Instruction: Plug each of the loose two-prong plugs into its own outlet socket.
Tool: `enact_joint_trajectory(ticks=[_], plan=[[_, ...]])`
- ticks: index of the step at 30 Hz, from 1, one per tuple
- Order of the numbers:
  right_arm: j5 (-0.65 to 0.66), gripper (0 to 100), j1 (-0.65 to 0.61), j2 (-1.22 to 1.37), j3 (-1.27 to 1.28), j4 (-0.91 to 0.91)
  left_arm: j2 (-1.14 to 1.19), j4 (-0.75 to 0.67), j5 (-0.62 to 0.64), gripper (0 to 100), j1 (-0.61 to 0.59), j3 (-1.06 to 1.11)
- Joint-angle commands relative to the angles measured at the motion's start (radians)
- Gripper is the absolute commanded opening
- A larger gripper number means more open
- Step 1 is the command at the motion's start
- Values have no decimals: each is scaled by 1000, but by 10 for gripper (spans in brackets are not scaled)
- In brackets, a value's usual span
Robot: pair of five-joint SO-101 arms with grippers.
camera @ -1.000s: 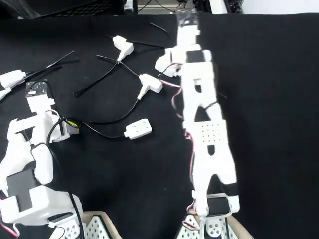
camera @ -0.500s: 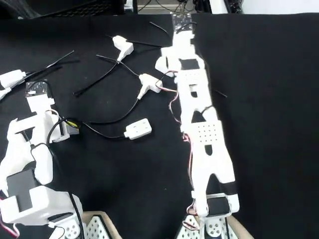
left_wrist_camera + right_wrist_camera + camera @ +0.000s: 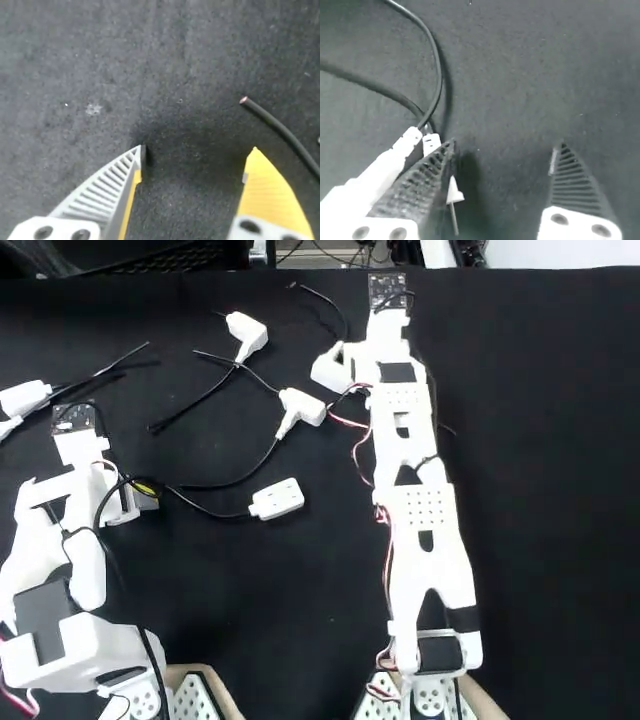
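My right gripper is open just above the black cloth. A white two-prong plug lies against the outside of one dark finger, with a thin prong and a black cable leading away. From above, that plug sits beside the right arm, which stretches toward the far edge. Two more white plugs lie to its left. A white outlet socket lies mid-table. My left gripper is open over bare cloth, near a bare cable end.
The left arm is folded near the table's left side. Another white connector lies at the far left edge. Thin black cables run across the cloth between the plugs. The right half of the table is bare cloth.
The right arm's wrist swung a little left, then back right and slightly nearer. The left arm and the plugs stayed where they were.
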Motion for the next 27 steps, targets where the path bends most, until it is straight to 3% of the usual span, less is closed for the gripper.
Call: enact_joint_trajectory(ticks=[1, 9, 16, 27], plan=[[0, 201, -54, -1, -18, 18, -14, -5, 8, 318, 1, 5], [8, 158, -64, -4, -51, 28, -14, -5, 8, 318, -2, 5], [9, 156, -58, -10, -65, 282, -14, -5, 8, 318, -2, 5], [11, 156, 92, -5, -222, 575, -14, -5, 8, 318, -2, 5]])
